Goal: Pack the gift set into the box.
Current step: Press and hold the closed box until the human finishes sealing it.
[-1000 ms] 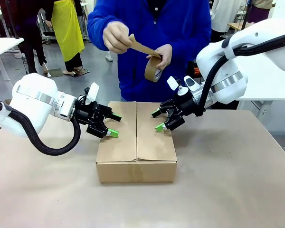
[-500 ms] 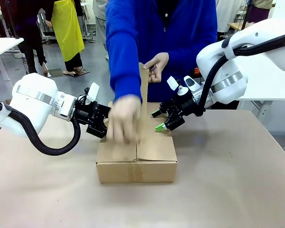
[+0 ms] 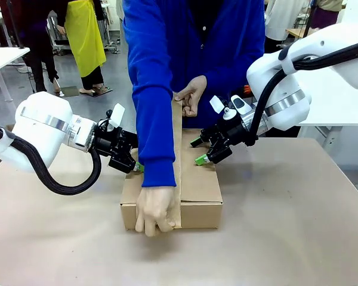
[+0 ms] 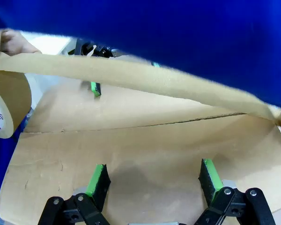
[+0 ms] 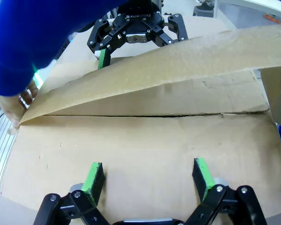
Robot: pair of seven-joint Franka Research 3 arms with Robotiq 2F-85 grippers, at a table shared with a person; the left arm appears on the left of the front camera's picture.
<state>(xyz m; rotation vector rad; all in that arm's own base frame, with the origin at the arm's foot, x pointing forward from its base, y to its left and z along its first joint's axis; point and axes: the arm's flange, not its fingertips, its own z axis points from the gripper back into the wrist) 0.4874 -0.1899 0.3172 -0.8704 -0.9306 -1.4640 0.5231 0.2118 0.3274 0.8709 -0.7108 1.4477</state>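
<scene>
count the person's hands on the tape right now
2. One hand presses the tape end onto the box front edge, nearest the robot; the other hand holds the roll beyond the box's far side.

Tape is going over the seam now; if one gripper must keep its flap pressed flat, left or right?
Neither clearly: the left gripper and right gripper both sit open on their own flaps of the box, either side of the tape. Probably keep both down.
</scene>
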